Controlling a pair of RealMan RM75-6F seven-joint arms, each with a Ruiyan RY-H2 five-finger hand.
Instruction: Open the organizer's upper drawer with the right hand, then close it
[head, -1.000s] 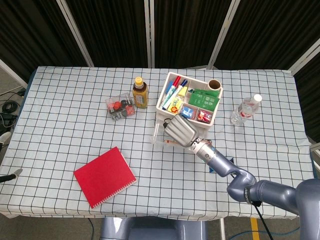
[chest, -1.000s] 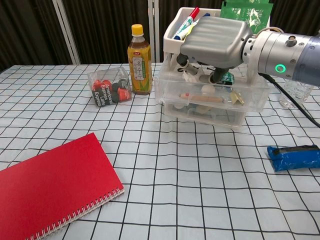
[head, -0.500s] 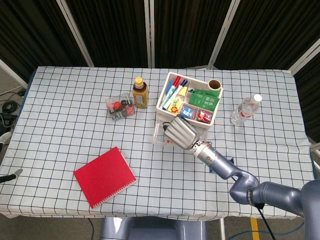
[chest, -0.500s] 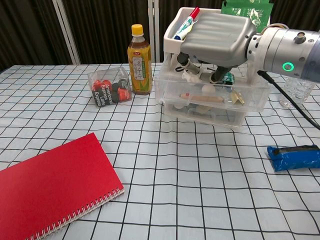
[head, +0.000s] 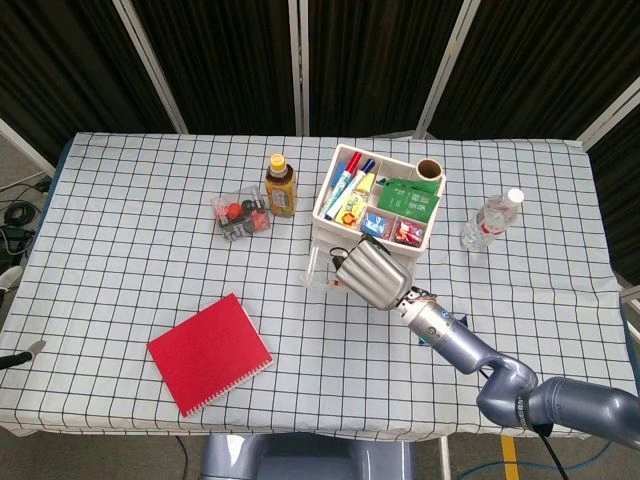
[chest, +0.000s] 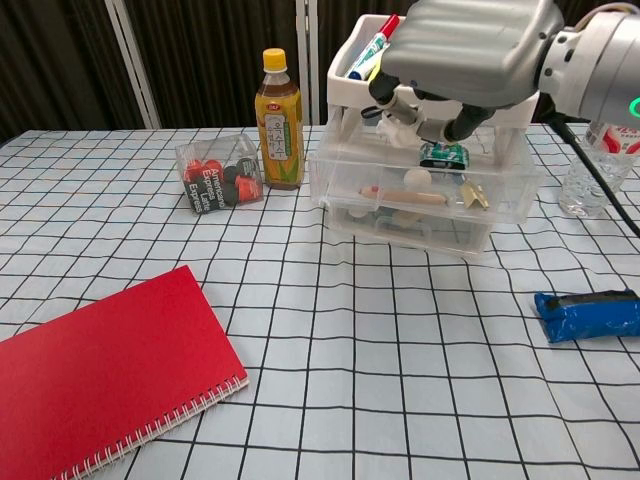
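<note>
The white organizer (head: 378, 200) (chest: 345, 90) stands at the table's back middle, with pens and packets in its top tray. Its clear upper drawer (chest: 420, 190) (head: 322, 272) is pulled out toward me, with small items showing inside. It sticks out a little past the lower drawer (chest: 410, 228). My right hand (head: 375, 275) (chest: 465, 40) hovers above the pulled-out drawer, raised off its front. Its fingers bend downward and hold nothing. My left hand shows only partly, at the far left edge of the head view.
A tea bottle (head: 280, 187) (chest: 279, 120) and a clear box of capsules (head: 241, 214) (chest: 220, 172) stand left of the organizer. A red notebook (head: 209, 353) (chest: 100, 370) lies front left. A water bottle (head: 490, 220) (chest: 590, 175) stands right, and a blue packet (chest: 585, 315) lies front right.
My right hand has lifted from the upper drawer's front edge and pulled back toward me. The drawer stays pulled out.
</note>
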